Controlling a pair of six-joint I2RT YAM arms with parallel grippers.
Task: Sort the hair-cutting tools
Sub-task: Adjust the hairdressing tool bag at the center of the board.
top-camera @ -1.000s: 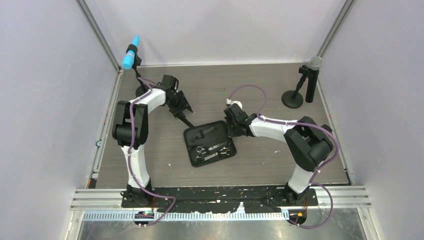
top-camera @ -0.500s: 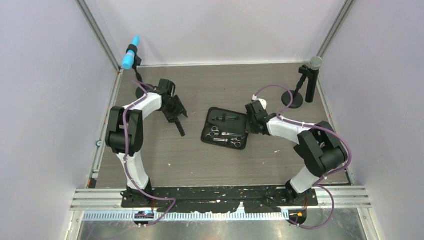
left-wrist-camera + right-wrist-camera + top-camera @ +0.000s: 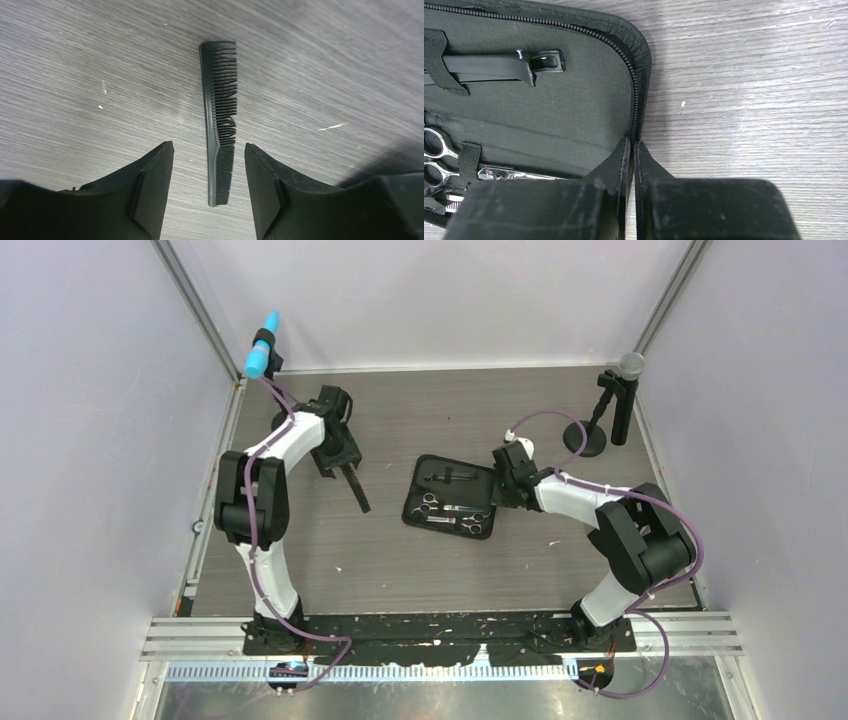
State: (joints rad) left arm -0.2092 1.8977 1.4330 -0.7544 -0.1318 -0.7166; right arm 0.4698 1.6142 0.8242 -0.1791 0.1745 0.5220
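Note:
A long thin black comb (image 3: 220,115) lies flat on the wooden table (image 3: 400,560), left of centre in the top view (image 3: 357,490). My left gripper (image 3: 208,146) hangs open just over its near end, one finger on each side, touching nothing. The flat black zip case (image 3: 416,485) lies open at the centre. It holds two silver scissors (image 3: 430,504) and a black clip (image 3: 489,65) under straps. My right gripper (image 3: 632,145) is shut on the case's zippered right rim (image 3: 636,85); in the top view this gripper (image 3: 497,488) sits at the case's right edge.
A blue-tipped microphone (image 3: 262,345) stands at the back left corner. A grey-headed microphone (image 3: 620,390) with a round black base (image 3: 585,438) stands at the back right. White walls close in the table on three sides.
The right gripper dragged the case right and turned it, then held still. The left arm swung towards the left wall, its jaws widened, and the comb now lies free on the table.

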